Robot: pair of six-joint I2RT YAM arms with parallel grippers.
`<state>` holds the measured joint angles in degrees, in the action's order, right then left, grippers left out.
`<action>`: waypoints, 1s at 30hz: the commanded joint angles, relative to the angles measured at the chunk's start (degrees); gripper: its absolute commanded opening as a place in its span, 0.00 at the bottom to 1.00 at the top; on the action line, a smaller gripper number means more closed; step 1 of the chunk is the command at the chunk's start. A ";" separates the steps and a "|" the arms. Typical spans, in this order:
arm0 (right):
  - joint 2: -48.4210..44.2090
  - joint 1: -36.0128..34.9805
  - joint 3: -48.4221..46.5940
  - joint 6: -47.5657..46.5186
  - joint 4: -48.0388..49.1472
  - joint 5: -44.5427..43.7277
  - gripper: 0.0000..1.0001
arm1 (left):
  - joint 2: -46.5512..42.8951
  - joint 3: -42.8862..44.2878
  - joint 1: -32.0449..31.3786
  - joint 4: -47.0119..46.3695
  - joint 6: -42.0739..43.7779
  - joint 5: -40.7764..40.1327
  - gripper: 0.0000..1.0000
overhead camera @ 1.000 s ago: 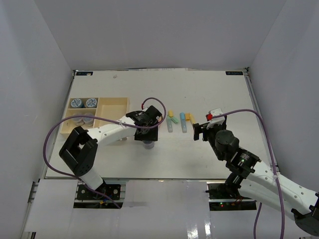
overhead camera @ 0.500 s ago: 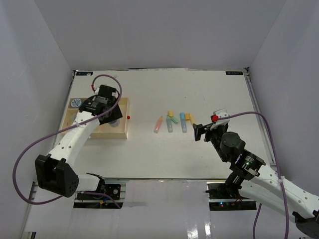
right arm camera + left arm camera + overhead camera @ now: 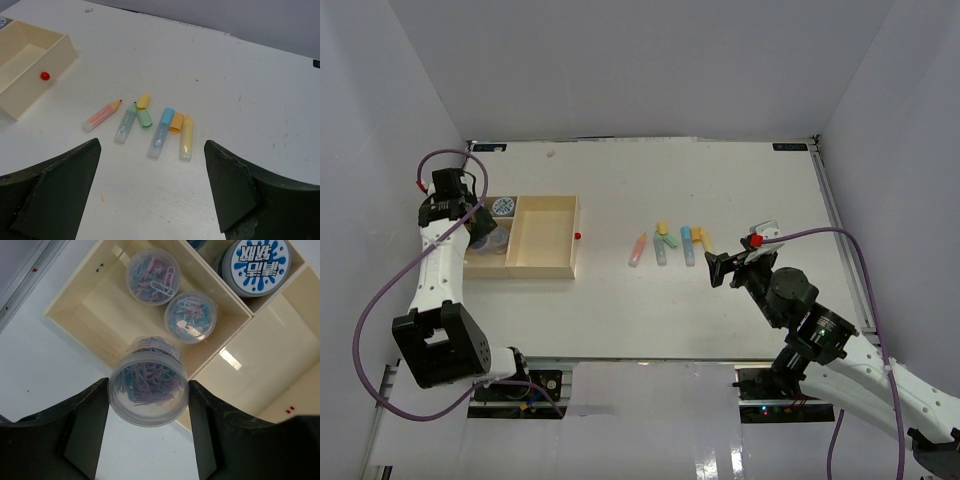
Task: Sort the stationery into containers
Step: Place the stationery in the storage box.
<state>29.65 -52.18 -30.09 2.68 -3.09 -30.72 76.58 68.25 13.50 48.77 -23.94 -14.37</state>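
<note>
- Currently the left gripper [image 3: 148, 390] has its fingers clamped on the sides of a clear round plastic jar of coloured paper clips [image 3: 148, 381], held above the shallow beige wooden tray [image 3: 90, 335].
- Two matching jars [image 3: 152, 276] sit in the compartment below; a blue-lidded jar [image 3: 260, 260] occupies the next.
- Held jar judged light, rigid and smooth-walled; likely slippery, best gripped across the mid-wall.
- Right gripper [image 3: 151, 145]: fingers spread wide, holding nothing, over pastel capped sticks [image 3: 161, 132] lying on the white table [image 3: 250, 75].
</note>
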 commanded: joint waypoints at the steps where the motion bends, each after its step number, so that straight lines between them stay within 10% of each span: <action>1: -0.82 0.06 -0.24 0.75 1.07 0.75 0.90 | 1.91 0.13 1.44 -4.73 0.74 1.81 0.56; 17: -0.73 0.06 0.03 0.66 1.16 0.31 0.90 | 7.45 -4.53 5.84 -9.93 -0.14 4.00 0.64; 30: 0.93 -0.02 -0.67 1.28 1.25 -0.56 0.92 | 4.46 -4.70 5.93 -9.05 -0.14 4.78 0.98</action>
<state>29.58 -52.18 -30.09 2.98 -3.27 -30.06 84.60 63.20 19.18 40.21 -23.99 -10.81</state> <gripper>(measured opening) 0.914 0.970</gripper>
